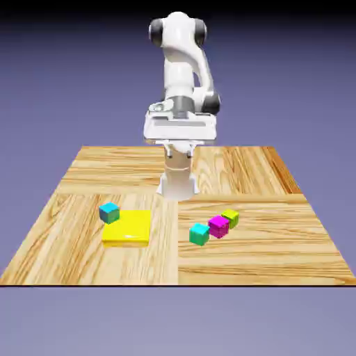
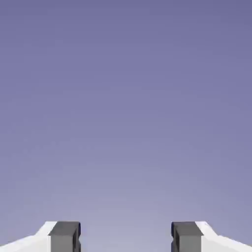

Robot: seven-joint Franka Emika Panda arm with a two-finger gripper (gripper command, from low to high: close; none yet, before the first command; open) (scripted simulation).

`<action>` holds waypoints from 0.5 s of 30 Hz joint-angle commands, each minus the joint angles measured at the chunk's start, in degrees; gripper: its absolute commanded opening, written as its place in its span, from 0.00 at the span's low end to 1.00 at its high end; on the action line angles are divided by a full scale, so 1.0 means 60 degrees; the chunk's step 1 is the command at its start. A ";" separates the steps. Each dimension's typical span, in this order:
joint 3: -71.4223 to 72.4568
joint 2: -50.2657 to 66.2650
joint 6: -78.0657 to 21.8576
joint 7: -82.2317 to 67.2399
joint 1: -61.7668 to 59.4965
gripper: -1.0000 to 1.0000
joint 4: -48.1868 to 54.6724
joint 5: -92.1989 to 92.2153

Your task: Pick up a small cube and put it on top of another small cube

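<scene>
The small magenta cube (image 1: 218, 226) with darker purple sides rests on the wooden table (image 1: 278, 243), right of the middle in the exterior view. A teal-green cube (image 1: 199, 233) touches it on one side and a yellow-green cube (image 1: 230, 217) on the other, the three forming a slanted row. My gripper (image 1: 179, 149) hangs high over the table's far half, well away from the cubes. In the hand view the gripper (image 2: 126, 238) is open: its grey fingertips (image 2: 64, 236) stand wide apart with only the blue-violet backdrop between them. No cube shows there.
A flat yellow block (image 1: 127, 227) lies left of the middle in the exterior view. A small blue-teal cube (image 1: 109, 213) sits at its far left corner. The robot's white base (image 1: 177, 182) stands behind the cubes.
</scene>
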 commanded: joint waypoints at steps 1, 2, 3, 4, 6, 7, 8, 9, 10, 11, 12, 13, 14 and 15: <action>0.0164 0.0347 -0.0364 0.0246 -0.0066 0.50 0.0059 0.0344; 0.0327 0.0693 -0.0727 0.0491 -0.0131 0.50 0.0117 0.0688; 0.0491 0.1039 -0.1090 0.0737 -0.0197 0.50 0.0176 0.1032; 0.0654 0.1385 -0.1454 0.0982 -0.0262 0.50 0.0234 0.1375; 0.0981 0.2077 -0.2180 0.1473 -0.0393 0.50 0.0351 0.2063; 0.1145 0.2423 -0.2544 0.1719 -0.0459 0.50 0.0410 0.2406; 0.1308 0.2769 -0.2907 0.1964 -0.0524 0.50 0.0468 0.2750; 0.1472 0.3115 -0.3270 0.2210 -0.0590 0.50 0.0527 0.3094; 0.1635 0.3461 -0.3634 0.2455 -0.0655 0.50 0.0585 0.3438; 0.1799 0.3807 -0.3997 0.2701 -0.0721 0.50 0.0644 0.3781; 0.1962 0.4153 -0.4360 0.2946 -0.0786 0.50 0.0703 0.4125; 0.2126 0.4499 -0.4724 0.3192 -0.0852 0.50 0.0761 0.4469; 0.2289 0.4846 -0.5087 0.3437 -0.0917 0.50 0.0820 0.4812; 0.2453 0.5192 -0.5450 0.3683 -0.0983 0.50 0.0878 0.5156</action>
